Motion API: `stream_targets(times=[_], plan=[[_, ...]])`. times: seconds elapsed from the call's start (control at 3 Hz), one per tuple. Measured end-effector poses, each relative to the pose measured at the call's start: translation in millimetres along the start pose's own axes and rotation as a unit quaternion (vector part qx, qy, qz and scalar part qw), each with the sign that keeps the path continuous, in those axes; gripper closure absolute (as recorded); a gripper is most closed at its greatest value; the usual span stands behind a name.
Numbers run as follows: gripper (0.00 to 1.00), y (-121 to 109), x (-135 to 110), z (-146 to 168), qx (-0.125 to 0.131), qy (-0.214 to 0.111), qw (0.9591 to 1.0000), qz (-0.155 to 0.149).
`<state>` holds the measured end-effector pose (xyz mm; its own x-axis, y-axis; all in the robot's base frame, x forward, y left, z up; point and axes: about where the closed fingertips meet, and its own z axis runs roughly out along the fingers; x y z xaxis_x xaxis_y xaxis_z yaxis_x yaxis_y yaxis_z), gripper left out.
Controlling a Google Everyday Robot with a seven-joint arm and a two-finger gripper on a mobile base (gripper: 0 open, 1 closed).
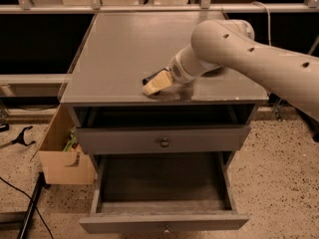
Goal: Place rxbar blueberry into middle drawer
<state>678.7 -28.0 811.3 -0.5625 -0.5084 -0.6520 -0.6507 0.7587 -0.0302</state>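
Gripper (152,85) low on cabinet top (124,44) near front edge, at 12 o'clock from pulled-out middle drawer (164,222). Jaw state: cannot tell. Dark sliver (149,77) at its 11 o'clock.

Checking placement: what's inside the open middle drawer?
Middle drawer shows only bare dark floor; the strip behind its front panel is hidden. Tool is at the cabinet top.

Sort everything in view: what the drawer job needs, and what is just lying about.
Job:
- gripper, low on the cabinet top
- dark sliver against it, possibly the rxbar blueberry
- middle drawer, pulled open

Lying about:
- top drawer with its knob
- cardboard box beside the cabinet
- black tool on the floor
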Motion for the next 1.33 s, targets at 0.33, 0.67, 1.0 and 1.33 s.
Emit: stream_targets(times=[0.33,0.67,1.0,1.33], plan=[[0.26,0.2,-4.1,-5.2,0.0,0.0,1.0,0.0],[0.31,0.3,-7.0,-8.0,0.0,0.0,1.0,0.0],[0.58,2.2,-12.1,-5.9,-0.006,-0.003,1.0,-0.001],[0.81,2.1,-15.0,-9.7,-0.006,-0.004,1.0,-0.001]])
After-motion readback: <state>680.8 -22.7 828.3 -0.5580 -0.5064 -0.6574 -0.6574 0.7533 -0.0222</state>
